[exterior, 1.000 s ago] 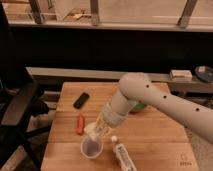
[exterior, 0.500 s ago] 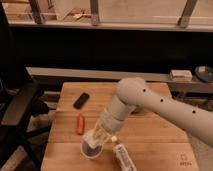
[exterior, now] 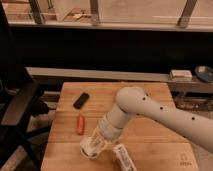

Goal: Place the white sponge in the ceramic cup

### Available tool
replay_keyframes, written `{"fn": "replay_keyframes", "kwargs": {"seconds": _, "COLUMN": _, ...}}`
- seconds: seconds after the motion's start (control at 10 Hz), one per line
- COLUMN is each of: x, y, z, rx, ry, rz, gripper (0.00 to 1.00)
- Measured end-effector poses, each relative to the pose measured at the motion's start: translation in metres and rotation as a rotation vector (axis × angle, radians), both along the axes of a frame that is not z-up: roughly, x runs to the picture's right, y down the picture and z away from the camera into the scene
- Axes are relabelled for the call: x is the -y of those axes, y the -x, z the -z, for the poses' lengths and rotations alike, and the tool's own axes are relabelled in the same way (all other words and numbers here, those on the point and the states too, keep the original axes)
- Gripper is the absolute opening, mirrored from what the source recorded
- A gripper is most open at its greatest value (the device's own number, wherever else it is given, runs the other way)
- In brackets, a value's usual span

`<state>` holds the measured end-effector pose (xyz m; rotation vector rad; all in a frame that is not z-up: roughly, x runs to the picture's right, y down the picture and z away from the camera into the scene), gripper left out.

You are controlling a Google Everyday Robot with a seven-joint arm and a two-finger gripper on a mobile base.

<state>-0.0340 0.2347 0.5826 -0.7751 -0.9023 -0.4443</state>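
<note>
Where pincer (exterior: 93,146) dips, ceramic cup (exterior: 86,150) directly beneath.

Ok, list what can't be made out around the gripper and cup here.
- Ceramic cup, camera view: only part of its rim shows; the gripper covers the rest.
- White sponge: only partly visible; the gripper hides the rest.
- White tube: its lower end is cut off by the bottom edge.
- Arm: runs off the right edge.
</note>
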Motion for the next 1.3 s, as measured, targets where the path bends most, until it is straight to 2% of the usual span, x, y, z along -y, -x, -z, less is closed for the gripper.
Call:
{"fn": "replay_keyframes", "kwargs": {"seconds": 0.5, "x": -0.01, "y": -0.019, "z": -0.001, "rx": -0.043, "ry": 0.013, "rz": -0.061, "gripper": 0.71}}
{"fn": "replay_keyframes", "kwargs": {"seconds": 0.6, "x": -0.01, "y": -0.022, "z": -0.001, "rx": -0.046, "ry": 0.014, "rz": -0.067, "gripper": 0.76}}
{"fn": "replay_keyframes", "kwargs": {"seconds": 0.7, "x": -0.009, "y": -0.023, "z": -0.002, "rx": -0.043, "ry": 0.009, "rz": -0.068, "gripper": 0.8}}
{"fn": "replay_keyframes", "kwargs": {"seconds": 1.2, "x": -0.001, "y": -0.024, "z": -0.004, "rx": -0.036, "ry": -0.018, "rz": -0.056, "gripper": 0.8}}
{"fn": "replay_keyframes", "kwargs": {"seconds": 1.3, "x": 0.008, "y": -0.03, "z": -0.004, "rx": -0.057, "ry": -0.043, "rz": -0.056, "gripper": 0.8}}
